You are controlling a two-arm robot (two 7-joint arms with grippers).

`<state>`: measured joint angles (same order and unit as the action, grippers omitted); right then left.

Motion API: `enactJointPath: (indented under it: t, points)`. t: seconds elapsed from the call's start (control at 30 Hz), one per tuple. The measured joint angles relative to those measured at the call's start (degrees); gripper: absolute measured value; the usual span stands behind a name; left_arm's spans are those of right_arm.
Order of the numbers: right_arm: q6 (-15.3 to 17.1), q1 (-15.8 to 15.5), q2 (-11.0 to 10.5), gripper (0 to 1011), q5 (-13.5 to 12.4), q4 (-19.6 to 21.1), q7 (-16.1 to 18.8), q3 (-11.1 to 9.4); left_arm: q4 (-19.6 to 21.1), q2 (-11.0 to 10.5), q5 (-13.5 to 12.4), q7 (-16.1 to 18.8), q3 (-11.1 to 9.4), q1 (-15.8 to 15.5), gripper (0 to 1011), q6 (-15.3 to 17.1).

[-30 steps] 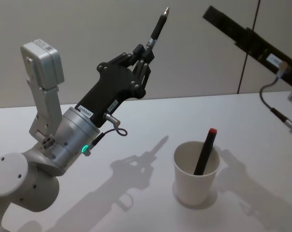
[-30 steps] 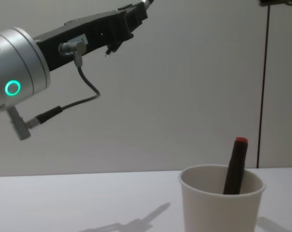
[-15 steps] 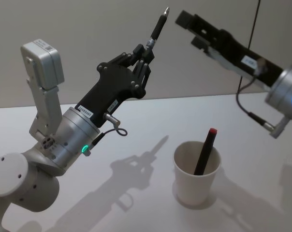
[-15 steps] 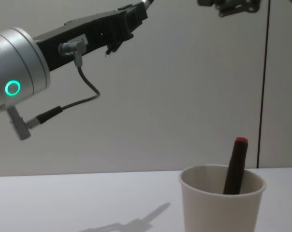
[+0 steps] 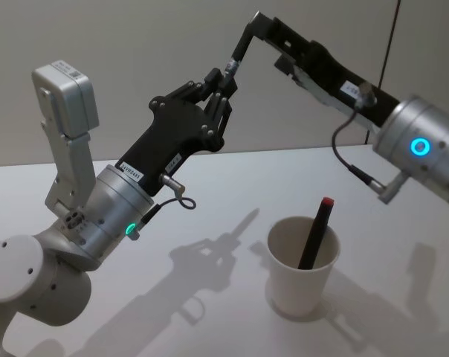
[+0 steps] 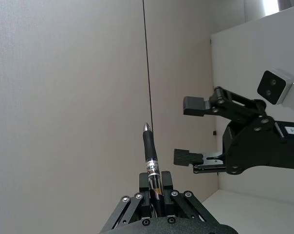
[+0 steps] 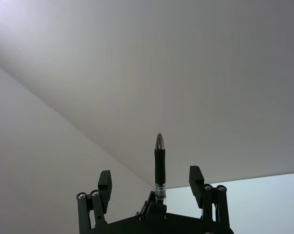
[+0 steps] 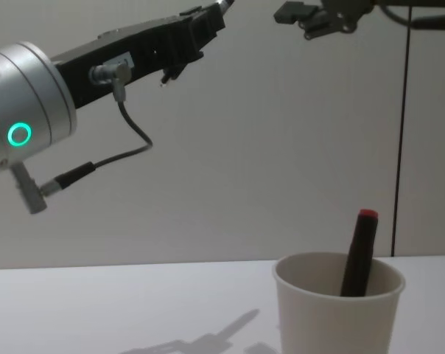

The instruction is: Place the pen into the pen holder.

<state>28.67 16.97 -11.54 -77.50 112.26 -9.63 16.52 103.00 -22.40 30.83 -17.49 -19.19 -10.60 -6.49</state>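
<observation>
My left gripper (image 5: 223,79) is raised high and shut on a black pen (image 5: 241,43) that points up and away; the pen (image 6: 151,158) rises from the left gripper (image 6: 156,191). My right gripper (image 5: 272,43) is open near the pen's tip. From the right wrist, the pen (image 7: 159,163) stands between the right gripper's spread fingers (image 7: 195,178). From the left wrist, the right gripper (image 6: 191,130) sits a little apart from the pen. The white pen holder (image 5: 302,274) stands on the table with a red-capped black pen (image 5: 316,234) in it.
The white table (image 5: 210,186) stretches under both arms, with a plain wall behind. In the chest view the pen holder (image 8: 339,313) is at the lower right, the left gripper (image 8: 208,16) and right gripper (image 8: 305,15) high above it.
The right arm has swung in from the right, bringing its open gripper up to the pen's tip. The left arm and its pen have not moved.
</observation>
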Motion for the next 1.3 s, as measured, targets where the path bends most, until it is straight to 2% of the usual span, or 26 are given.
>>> enactJointPath:
  t: [0.6,1.3]
  points:
    - [-3.3,1.7,2.9,1001,3.4,-3.5,-0.5,3.8,0.0,0.0,0.0,0.0,0.0,0.0,151,0.0]
    - [-5.7,2.5,3.4,1001,4.4,-5.1,-1.7,5.8,0.0,0.0,0.0,0.0,0.0,0.0,151,0.0]
